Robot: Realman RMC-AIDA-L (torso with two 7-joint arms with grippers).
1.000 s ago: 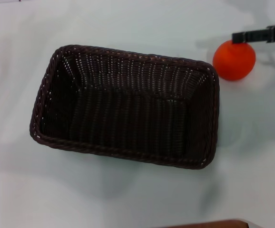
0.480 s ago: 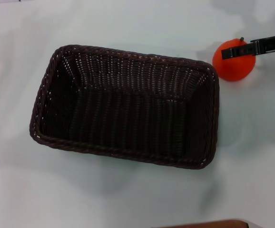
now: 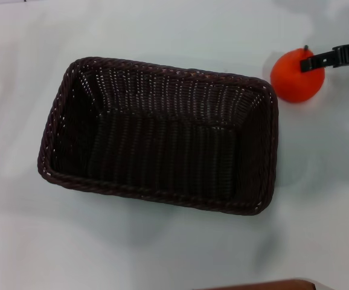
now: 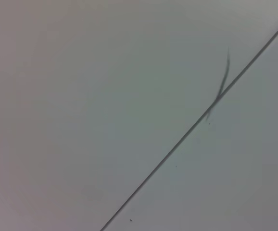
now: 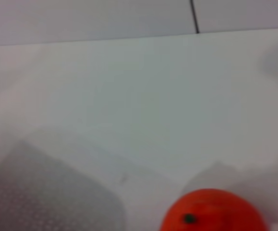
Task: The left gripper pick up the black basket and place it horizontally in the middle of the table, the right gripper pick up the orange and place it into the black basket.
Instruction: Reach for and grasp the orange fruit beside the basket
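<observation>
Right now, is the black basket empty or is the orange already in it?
Empty. The black basket shows only bare weave inside; the orange sits on the table beyond its right end.

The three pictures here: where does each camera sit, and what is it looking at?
Head view: from the robot's head, down on the black basket, the orange and the white table; the right tool reaches in over the orange.
Left wrist view: on the left arm, facing a plain pale surface crossed by a dark line; no robot parts show.
Right wrist view: on the right arm, facing table and orange.
Head and right wrist views share the orange.
</observation>
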